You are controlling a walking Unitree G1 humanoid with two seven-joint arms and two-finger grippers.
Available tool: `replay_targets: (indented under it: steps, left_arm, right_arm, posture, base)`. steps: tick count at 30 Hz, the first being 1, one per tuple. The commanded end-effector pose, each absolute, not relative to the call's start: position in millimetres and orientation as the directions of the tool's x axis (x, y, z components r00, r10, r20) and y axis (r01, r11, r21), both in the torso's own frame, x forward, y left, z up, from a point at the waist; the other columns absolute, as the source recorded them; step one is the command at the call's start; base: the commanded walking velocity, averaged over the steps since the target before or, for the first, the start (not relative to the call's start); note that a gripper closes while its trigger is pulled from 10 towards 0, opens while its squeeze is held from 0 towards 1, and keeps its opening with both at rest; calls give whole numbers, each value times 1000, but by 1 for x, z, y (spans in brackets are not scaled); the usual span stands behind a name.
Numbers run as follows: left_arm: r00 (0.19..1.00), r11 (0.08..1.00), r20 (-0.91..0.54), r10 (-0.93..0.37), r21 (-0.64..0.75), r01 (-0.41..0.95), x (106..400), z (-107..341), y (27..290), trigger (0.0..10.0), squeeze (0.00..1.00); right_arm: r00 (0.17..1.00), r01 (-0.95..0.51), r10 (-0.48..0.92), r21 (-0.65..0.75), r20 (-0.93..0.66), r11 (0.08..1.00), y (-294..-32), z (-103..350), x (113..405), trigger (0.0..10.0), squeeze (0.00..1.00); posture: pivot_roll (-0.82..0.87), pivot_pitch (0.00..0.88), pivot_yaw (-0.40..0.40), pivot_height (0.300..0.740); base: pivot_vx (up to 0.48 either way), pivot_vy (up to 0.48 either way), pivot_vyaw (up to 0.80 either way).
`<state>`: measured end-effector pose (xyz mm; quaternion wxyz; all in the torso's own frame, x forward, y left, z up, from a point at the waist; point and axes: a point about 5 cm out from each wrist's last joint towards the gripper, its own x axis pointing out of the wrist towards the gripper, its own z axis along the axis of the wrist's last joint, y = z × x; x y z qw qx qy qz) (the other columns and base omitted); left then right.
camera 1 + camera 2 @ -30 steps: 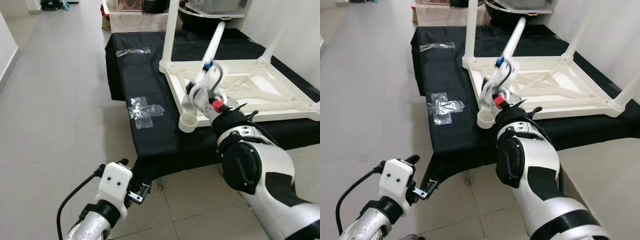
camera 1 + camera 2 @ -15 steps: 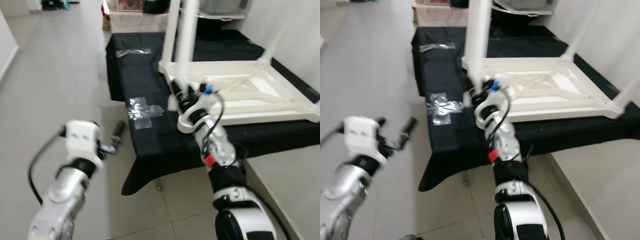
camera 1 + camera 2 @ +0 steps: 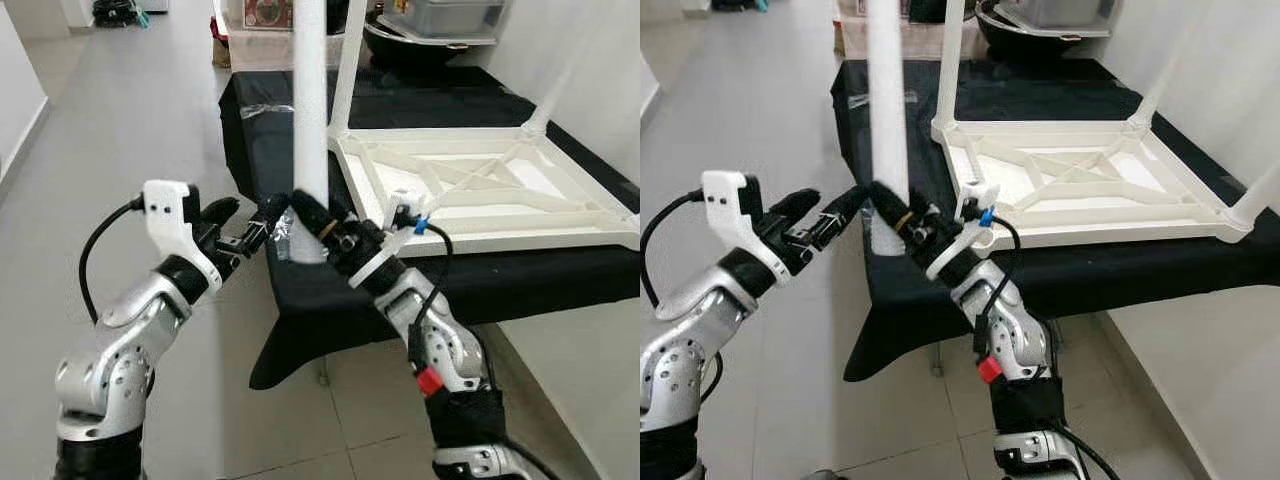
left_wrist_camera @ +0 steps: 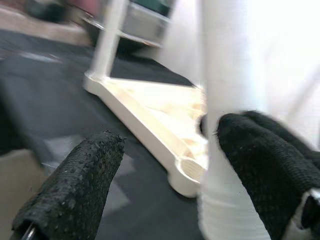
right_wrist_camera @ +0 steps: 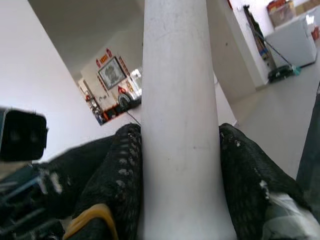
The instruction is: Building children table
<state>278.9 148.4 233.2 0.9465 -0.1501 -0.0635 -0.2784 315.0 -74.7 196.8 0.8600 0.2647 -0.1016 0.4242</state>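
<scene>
I hold a long white table leg (image 3: 310, 110) upright, with my right gripper (image 3: 322, 220) shut on its lower part; both black fingers (image 5: 119, 175) press its sides. Its ridged lower end (image 4: 225, 220) hangs just beside the corner socket (image 4: 189, 172) of the white upside-down tabletop frame (image 3: 480, 190) lying on the black cloth. Two more legs (image 3: 347, 60) stand fitted at the frame's far corners. From the left, my left gripper (image 3: 245, 222) is raised to the leg, open, one fingertip (image 3: 272, 208) close beside it.
The frame rests on a low surface under a black cloth (image 3: 470, 285) whose near corner hangs toward me. A grey bin (image 3: 440, 15) and a dark bowl (image 3: 415, 45) stand behind it. Open tiled floor (image 3: 110, 140) stretches on the left; a white wall runs along the right.
My right arm has swung the leg from a tilt over the frame to upright at its near-left corner. My left arm has risen from just above table-top height, beside the table's near corner, up to the leg.
</scene>
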Motion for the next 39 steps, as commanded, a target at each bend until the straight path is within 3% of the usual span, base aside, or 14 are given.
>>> replay_targets:
  steps: [1,7,11,24,27,31,39]
  left_arm:
    - [794,750,170,-584,-261,608,276,227,144,10000,0]
    - [650,630,25,-760,-218,745,258,205,139,10000,0]
    - [631,616,1,-776,-214,758,255,203,142,10000,0]
    - [694,680,28,-719,-179,711,267,206,156,10000,0]
    - [722,719,-5,-692,-94,689,272,205,156,10000,0]
    - [698,698,-23,-716,-12,716,269,207,152,10000,0]
    - [721,713,287,-630,-155,684,279,267,178,10000,0]
  right_arm:
    - [606,-795,678,345,415,499,-77,201,312,0,0]
    - [613,-789,668,363,422,495,-80,207,314,0,0]
    - [611,-791,666,371,429,487,-81,209,315,0,0]
    - [562,-825,700,352,440,442,-78,213,307,0,0]
    - [567,-821,697,368,438,436,-78,212,306,0,0]
    - [562,-824,701,374,438,426,-78,212,305,0,0]
    - [499,-852,783,373,372,366,-84,192,300,0,0]
  posture:
    - [128,94,-65,740]
    - [126,98,-62,740]
    - [130,95,-62,740]
    - [121,85,-55,740]
    - [121,80,-56,740]
    - [118,80,-53,740]
    - [118,71,-61,740]
  base:
    - [0,0,0]
    - [0,0,0]
    - [0,0,0]
    - [0,0,0]
    - [0,0,0]
    - [0,0,0]
    - [0,0,0]
